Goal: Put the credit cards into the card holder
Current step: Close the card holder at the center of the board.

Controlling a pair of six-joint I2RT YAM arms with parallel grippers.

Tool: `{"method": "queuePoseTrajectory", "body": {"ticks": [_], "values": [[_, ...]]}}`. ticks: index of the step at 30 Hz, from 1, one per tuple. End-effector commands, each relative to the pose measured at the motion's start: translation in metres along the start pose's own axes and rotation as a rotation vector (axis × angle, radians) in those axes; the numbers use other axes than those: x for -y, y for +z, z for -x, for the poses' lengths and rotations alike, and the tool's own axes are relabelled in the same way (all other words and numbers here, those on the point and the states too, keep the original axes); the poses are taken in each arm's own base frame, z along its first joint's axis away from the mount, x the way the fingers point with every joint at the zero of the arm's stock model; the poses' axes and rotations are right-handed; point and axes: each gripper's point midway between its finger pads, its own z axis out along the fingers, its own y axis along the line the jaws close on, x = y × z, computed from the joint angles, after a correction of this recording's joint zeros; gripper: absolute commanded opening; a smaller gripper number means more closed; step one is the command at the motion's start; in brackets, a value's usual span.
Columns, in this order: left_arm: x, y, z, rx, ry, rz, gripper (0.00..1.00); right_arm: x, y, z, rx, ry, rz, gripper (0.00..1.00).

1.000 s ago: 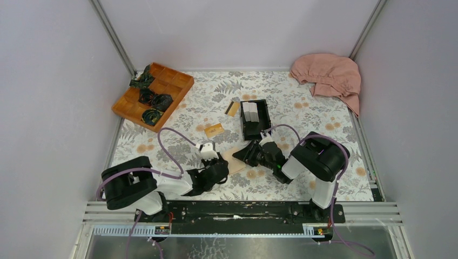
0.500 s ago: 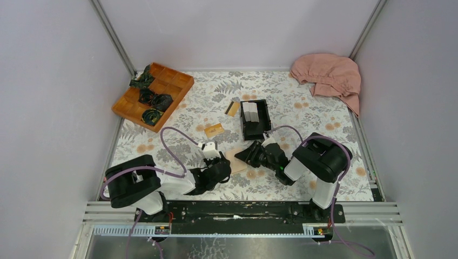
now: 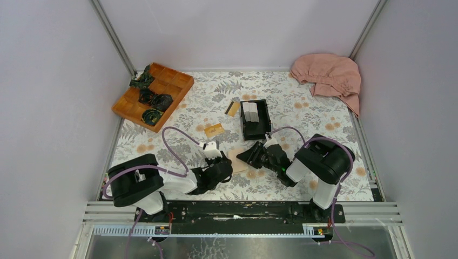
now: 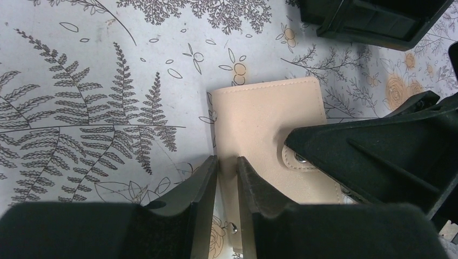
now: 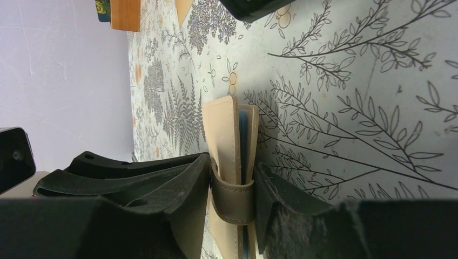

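Note:
The card holder (image 3: 237,161) is a tan folded wallet held roughly flat between my two grippers near the table's front. My left gripper (image 4: 227,174) is shut on its near left edge (image 4: 270,121). Across from it, my right gripper (image 5: 232,186) is shut on the card holder (image 5: 227,129) across the snap tab (image 5: 233,202), one finger on each side. Two credit cards lie loose farther back: an orange-gold one (image 3: 214,129) flat on the cloth, and one with a black band (image 3: 233,108) next to the black box.
A black open-topped box (image 3: 255,118) stands just behind the grippers. An orange compartment tray (image 3: 153,94) with dark bundles sits at the back left. A pink cloth (image 3: 328,73) is heaped in the back right corner. Grey walls close in both sides.
Both grippers and the card holder between them have shifted slightly to the right. The grips look the same.

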Motion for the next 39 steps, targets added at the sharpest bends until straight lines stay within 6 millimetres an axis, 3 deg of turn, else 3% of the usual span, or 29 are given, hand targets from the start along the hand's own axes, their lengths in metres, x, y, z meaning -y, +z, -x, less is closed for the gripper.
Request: {"method": "queuePoseTrajectory", "body": {"ticks": [1,18,30,32,34,39], "values": [[-0.098,-0.025,-0.074,-0.325,0.26,0.227,0.27,0.057,-0.015,-0.013,-0.034,-0.033,-0.204,0.41],[-0.098,-0.023,-0.078,-0.339,0.262,0.233,0.26,0.061,-0.021,-0.008,-0.004,-0.023,-0.216,0.37],[-0.1,-0.023,-0.08,-0.342,0.259,0.238,0.26,0.067,-0.02,-0.008,0.003,-0.017,-0.22,0.23],[-0.099,-0.023,-0.079,-0.342,0.258,0.237,0.26,0.064,-0.018,-0.009,-0.007,-0.023,-0.205,0.28],[-0.097,-0.024,-0.075,-0.332,0.255,0.237,0.29,0.058,-0.016,-0.008,-0.012,-0.029,-0.183,0.4],[-0.082,-0.028,-0.048,-0.25,0.227,0.219,0.54,0.046,-0.016,-0.001,-0.004,-0.049,-0.173,0.59]]}}
